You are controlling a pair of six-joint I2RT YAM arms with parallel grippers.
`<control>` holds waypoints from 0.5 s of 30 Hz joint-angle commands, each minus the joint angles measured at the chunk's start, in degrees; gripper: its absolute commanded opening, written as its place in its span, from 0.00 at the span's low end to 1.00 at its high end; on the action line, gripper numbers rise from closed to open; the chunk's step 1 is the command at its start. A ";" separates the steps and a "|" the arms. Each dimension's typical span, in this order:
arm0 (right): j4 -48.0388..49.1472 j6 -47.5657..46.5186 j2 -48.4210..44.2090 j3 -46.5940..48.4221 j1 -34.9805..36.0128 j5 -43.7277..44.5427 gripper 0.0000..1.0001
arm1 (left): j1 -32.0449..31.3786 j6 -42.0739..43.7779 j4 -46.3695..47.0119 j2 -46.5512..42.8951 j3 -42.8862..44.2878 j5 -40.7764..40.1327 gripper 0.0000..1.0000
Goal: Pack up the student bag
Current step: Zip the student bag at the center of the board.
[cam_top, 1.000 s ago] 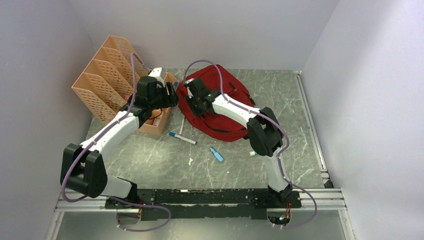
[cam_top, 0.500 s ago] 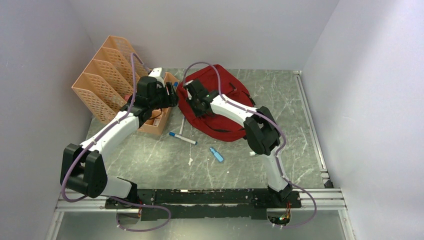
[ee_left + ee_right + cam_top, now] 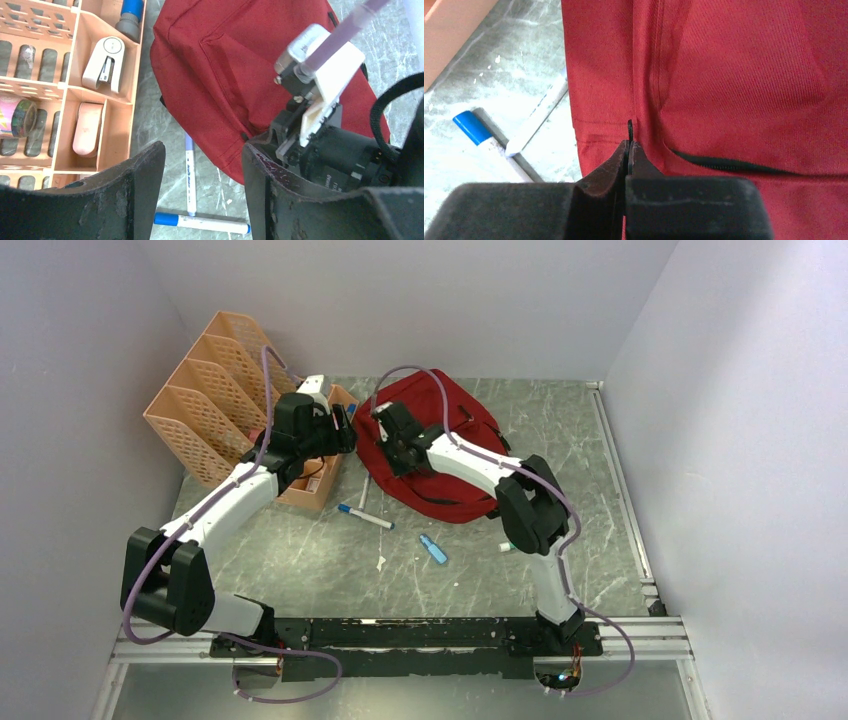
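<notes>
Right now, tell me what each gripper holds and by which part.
Right gripper pinches a small black tab, seemingly the zipper pull, on the student bag; left gripper holds nothing.

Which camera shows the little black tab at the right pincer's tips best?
Right wrist: the black tab sticks up from the shut right pincer, against the red backpack. From above, the right arm hides it; left wrist shows only that arm's camera end.
</notes>
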 commanded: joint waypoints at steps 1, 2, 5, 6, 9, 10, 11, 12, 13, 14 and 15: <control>4.17 2.09 -5.42 -4.38 0.31 -0.92 0.00 | 0.58 0.58 2.61 -0.82 -0.48 1.03 0.62; 4.73 2.42 -6.01 -5.24 0.30 -1.15 0.00 | 0.59 0.58 2.68 -0.76 -0.54 1.19 0.62; 6.10 3.33 -7.91 -7.72 0.30 -1.49 0.00 | 0.58 0.44 3.00 -0.36 -0.56 1.99 0.62; 6.69 3.57 -8.57 -8.61 0.35 -1.53 0.00 | 0.59 0.41 3.05 -0.18 -0.56 2.34 0.62; 8.51 4.20 -10.44 -11.40 0.29 -1.17 0.00 | 0.59 0.23 3.42 0.57 -0.41 4.27 0.63; 9.19 4.44 -11.08 -12.44 0.29 -1.00 0.00 | 0.59 0.35 3.60 0.93 -0.34 5.29 0.63; 9.88 4.77 -11.74 -13.49 0.32 -0.90 0.00 | 0.59 0.40 3.89 1.32 -0.35 6.52 0.63; 10.79 5.14 -12.38 -14.55 0.29 -0.89 0.00 | 0.59 0.40 4.19 1.72 -0.31 7.60 0.63; 11.96 5.41 -13.26 -15.85 0.21 -1.15 0.00 | 0.59 0.28 4.35 2.23 -0.19 8.70 0.65; 13.71 5.76 -14.21 -17.33 0.22 -1.47 0.00 | 0.59 0.12 4.23 3.04 0.06 9.78 0.66; 15.47 6.13 -15.32 -19.07 0.24 -1.98 0.00 | 0.59 -0.24 4.20 3.83 0.32 10.85 0.67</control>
